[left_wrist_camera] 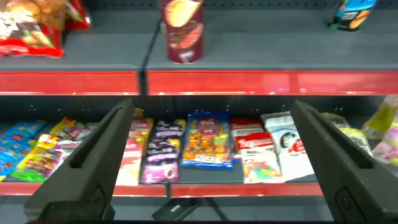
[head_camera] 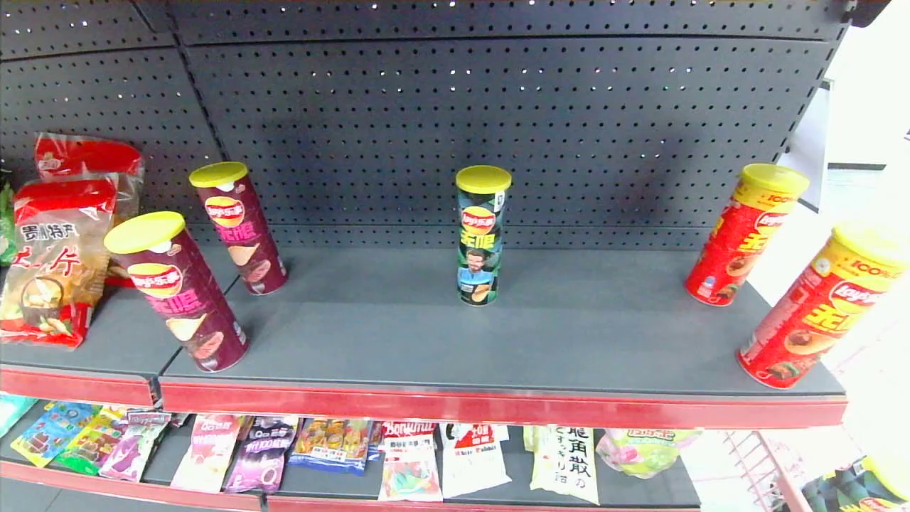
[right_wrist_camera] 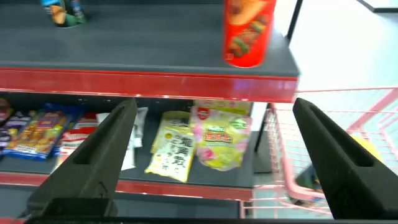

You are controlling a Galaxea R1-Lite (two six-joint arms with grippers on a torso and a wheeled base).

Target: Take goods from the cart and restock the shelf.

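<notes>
A: Purple can (head_camera: 178,291), where?
B: Upright at the front edge of the upper shelf (head_camera: 569,341), left end. Second purple can (head_camera: 238,227) stands behind it near the back panel, apart from it.
A: Middle?
B: Dark green can (head_camera: 480,235), upright, alone, toward the back.
A: Right end?
B: Two red ones, both upright. Rear red can (head_camera: 746,235) is toward the back. Front red can (head_camera: 817,313) is at the front right corner, close to the edge. All five have yellow lids.
A: Grippers?
B: Left gripper (left_wrist_camera: 211,106) has its fingers spread wide with nothing between them. It hangs low before the lower shelf (head_camera: 640,491), below the purple can. Right gripper (right_wrist_camera: 214,102) is also spread and empty, low before the shelf's right end, under the front red can.
A: Cart?
B: Pink wire cart (right_wrist_camera: 348,143), low, beside the shelf's right end. Something dark-patterned with yellow lies in it; can't tell what.
A: Rest?
B: Red snack bags (head_camera: 53,263) on the next board to the left. Flat packets (head_camera: 412,455) in a row along the lower shelf.
</notes>
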